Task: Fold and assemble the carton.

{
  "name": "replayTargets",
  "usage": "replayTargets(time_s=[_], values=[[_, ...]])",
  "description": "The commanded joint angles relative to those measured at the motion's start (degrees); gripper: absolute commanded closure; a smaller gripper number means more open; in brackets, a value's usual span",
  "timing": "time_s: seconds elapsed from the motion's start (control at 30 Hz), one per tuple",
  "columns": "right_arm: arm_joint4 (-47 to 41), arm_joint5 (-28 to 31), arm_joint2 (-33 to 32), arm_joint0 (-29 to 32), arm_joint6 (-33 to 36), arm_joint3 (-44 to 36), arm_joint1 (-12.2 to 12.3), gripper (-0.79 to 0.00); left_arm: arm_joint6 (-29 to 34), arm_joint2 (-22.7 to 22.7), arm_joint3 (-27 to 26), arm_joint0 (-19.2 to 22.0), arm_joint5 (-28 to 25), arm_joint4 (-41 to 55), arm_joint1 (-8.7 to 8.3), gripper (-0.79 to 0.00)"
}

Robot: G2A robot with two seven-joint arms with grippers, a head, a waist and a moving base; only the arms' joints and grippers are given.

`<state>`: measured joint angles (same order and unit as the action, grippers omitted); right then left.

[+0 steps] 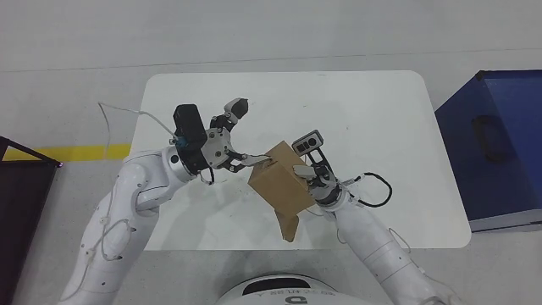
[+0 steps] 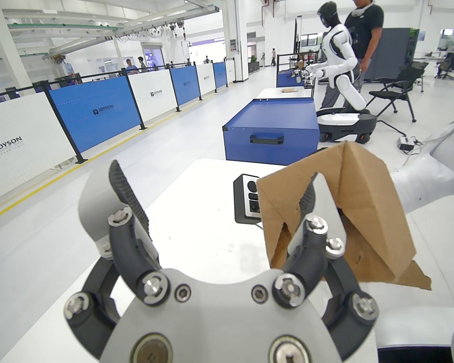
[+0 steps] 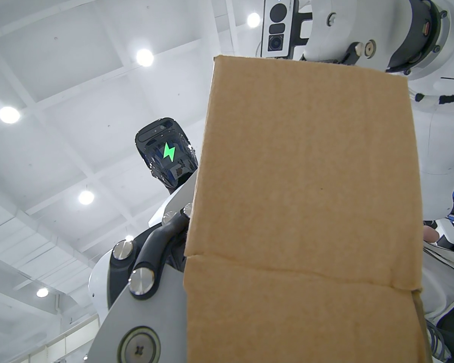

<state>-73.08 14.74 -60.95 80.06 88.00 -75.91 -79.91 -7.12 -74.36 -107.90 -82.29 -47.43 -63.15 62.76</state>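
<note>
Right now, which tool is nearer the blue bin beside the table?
Right. The right tool is on the side of the carton facing the blue bin; the left tool is beyond the carton, farther away.

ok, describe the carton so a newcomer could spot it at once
Start at the white table, then look to the middle of its near half. The carton is there, between the left gripper and the right gripper. It is the only brown cardboard thing, partly folded; the bin beside the table is blue.
</note>
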Motion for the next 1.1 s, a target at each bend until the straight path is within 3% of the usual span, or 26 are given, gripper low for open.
replayTargets(time_s=[0.0,0.37,0.63,1.07], values=[[-0.2,0.0,0.1,0.0,0.0,-0.1,0.0,0.000,-0.3,-0.2,-0.2,-0.3,-0.4,0.0,-0.07,-0.785],[-0.1,-0.2,1.1,-0.4,0.0,0.0,0.0,0.000,-0.5,0.7,-0.9,-1.3,-2.0,-1.3,-0.25,-0.785],[0.0,0.0,1.2,-0.3,0.0,-0.2,0.1,0.000,-4.4,-3.3,2.0,-1.2,3.6,0.7,-0.26,-0.785],[0.0,0.0,1.2,-0.3,0.0,-0.2,0.1,0.000,-4.4,-3.3,2.0,-1.2,3.6,0.7,-0.26,-0.785]])
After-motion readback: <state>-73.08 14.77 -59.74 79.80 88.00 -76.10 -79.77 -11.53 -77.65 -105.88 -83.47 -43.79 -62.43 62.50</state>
